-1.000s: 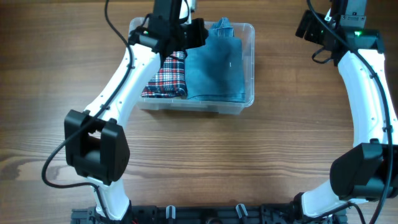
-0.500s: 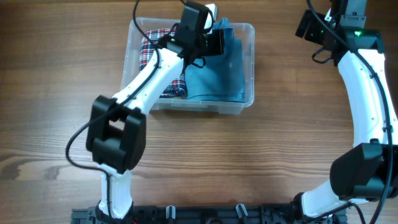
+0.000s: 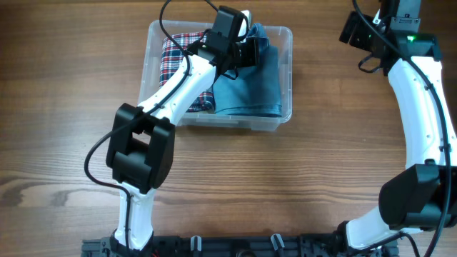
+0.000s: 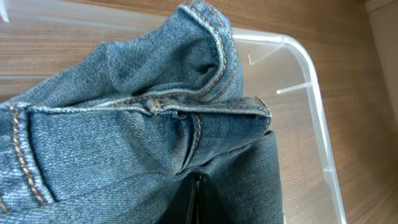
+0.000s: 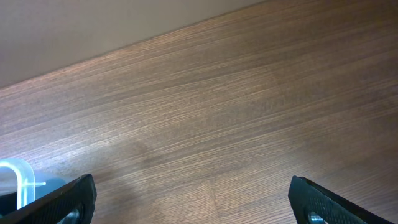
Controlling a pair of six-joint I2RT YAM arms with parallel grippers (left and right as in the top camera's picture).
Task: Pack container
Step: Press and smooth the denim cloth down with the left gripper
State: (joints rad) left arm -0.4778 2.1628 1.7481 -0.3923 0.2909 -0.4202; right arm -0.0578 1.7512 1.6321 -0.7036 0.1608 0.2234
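The clear container stands at the back of the table, left of centre. Inside, a folded plaid garment lies on the left and folded blue jeans on the right. My left gripper is over the far end of the jeans. In the left wrist view its jaws are shut and pressed into a fold of the jeans, near the container rim. My right gripper is open above bare wood, its fingers wide apart and nothing between them.
The right arm curves along the table's right side, its wrist at the back right. A corner of the container shows at the left edge of the right wrist view. A black rail runs along the front edge.
The left arm has moved slightly right, still reaching across the plaid garment. The right arm has not moved.
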